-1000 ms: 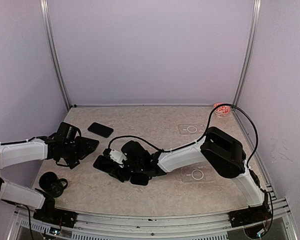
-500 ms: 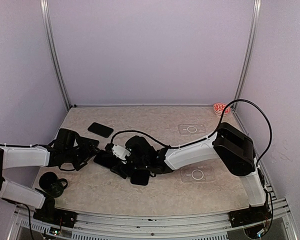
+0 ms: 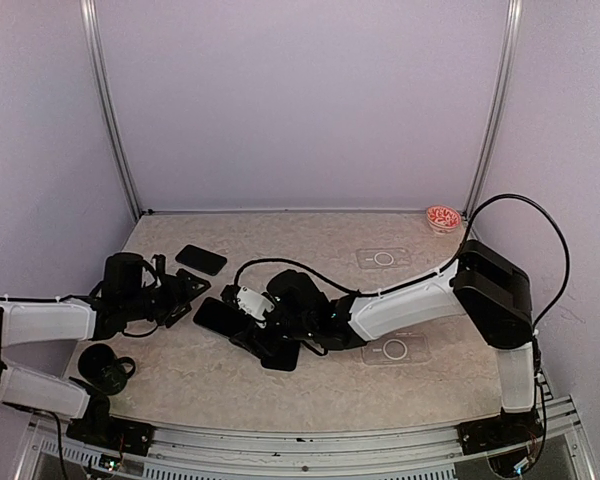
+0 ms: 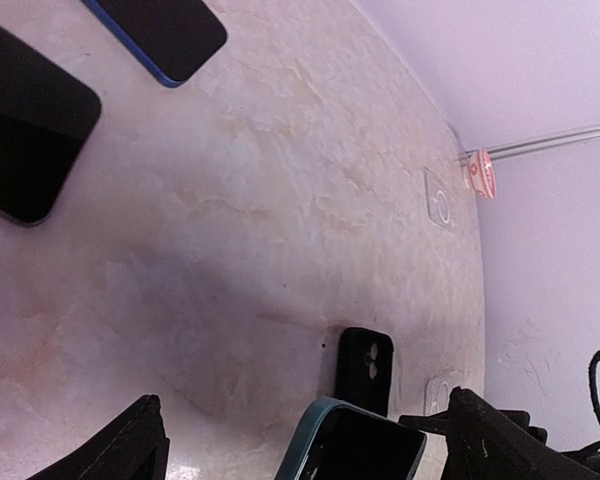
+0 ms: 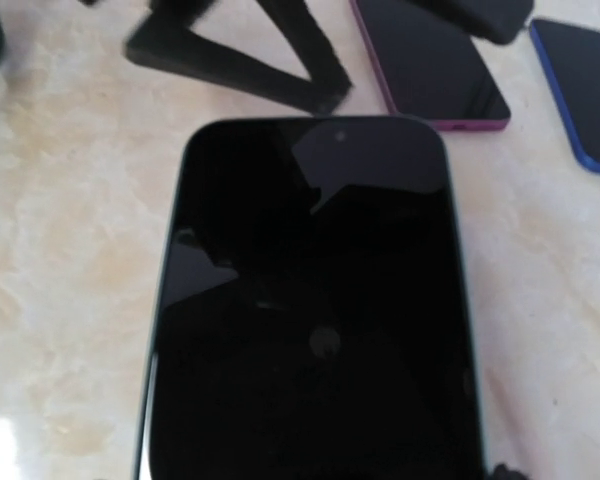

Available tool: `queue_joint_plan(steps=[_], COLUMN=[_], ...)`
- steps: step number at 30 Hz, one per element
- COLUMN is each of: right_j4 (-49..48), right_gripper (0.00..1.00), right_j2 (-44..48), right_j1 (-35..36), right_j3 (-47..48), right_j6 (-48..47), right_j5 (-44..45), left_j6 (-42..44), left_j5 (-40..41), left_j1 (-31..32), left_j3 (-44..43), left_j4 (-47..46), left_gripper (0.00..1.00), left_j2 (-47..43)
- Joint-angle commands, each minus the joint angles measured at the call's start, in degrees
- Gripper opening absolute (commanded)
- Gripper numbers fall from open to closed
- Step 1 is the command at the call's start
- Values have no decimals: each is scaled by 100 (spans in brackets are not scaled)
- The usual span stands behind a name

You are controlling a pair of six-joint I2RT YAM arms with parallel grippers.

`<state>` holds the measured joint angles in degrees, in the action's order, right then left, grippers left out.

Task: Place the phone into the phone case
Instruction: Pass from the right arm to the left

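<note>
The teal-edged black-glass phone (image 5: 315, 320) sits clamped by its long edges in the right tool (image 3: 272, 340), left of the beige marbled table (image 3: 320, 240) middle, with the black phone case (image 4: 365, 368) just beside it. The left tool (image 3: 185, 292) gapes empty. The phone looks stiff, slick and breakable, so I'd judge the side edges the safest hold.

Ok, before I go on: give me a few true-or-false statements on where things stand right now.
The left gripper stands wide open, holding nothing. True.
The blue-edged phone lies stacked on the teal-edged phone. False: they are apart, with bare table between them.
A red-patterned dish sits at the table's far right corner. True.
The black mug stands beside that dish. False: it stands at the near left edge.
</note>
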<state>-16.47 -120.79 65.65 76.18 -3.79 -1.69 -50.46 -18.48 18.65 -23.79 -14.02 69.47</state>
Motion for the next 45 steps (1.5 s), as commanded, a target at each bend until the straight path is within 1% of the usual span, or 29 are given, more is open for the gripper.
queue_joint_plan(steps=[1,7,13,18,28,33,35,38,42,44,45], right_j4=[-684,-1033,-1219,-1262,-1297,-1312,-1335,-1354,-1362,-1368,-1380], right_gripper=[63,63,63,64,64,64,64,64,65,65,65], right_j2=[571,885,1061,1104,1125,1100,1101,1093,1100,1101,1102], right_j1=[62,62,62,54,2,-26,-47,-65,-87,-100,-104], right_j3=[-296,-760,-987,-1053,-1081,-1093,-1102,-1114,-1126,-1136,-1146], right_j6=[-110,-154,-198,-283,-363,-368,-353,-352,-385,-402,-403], right_j5=[-202,-353,-297,-224,-190,-200,-187,-195,-193,-176,-166], left_j6=[102,-127,-291,-286,12,53,76,86,99,102,96], left_j5=[-755,-1444,-1882,-2054,-2113,-2218,-2233,-2273,-2293,-2317,-2337], left_j1=[-44,-43,3,153,338,384,389,393,386,387,387], left_j3=[83,188,180,84,-157,-165,-165,-166,-167,-156,-153], left_j4=[-712,-1451,-1680,-1562,-983,-986,-988,-989,-1001,-1021,-1050], left_gripper=[93,85,79,74,69,56,54,47,32,23,19], left_j2=[-27,94,235,208,215,267,275,286,287,302,310])
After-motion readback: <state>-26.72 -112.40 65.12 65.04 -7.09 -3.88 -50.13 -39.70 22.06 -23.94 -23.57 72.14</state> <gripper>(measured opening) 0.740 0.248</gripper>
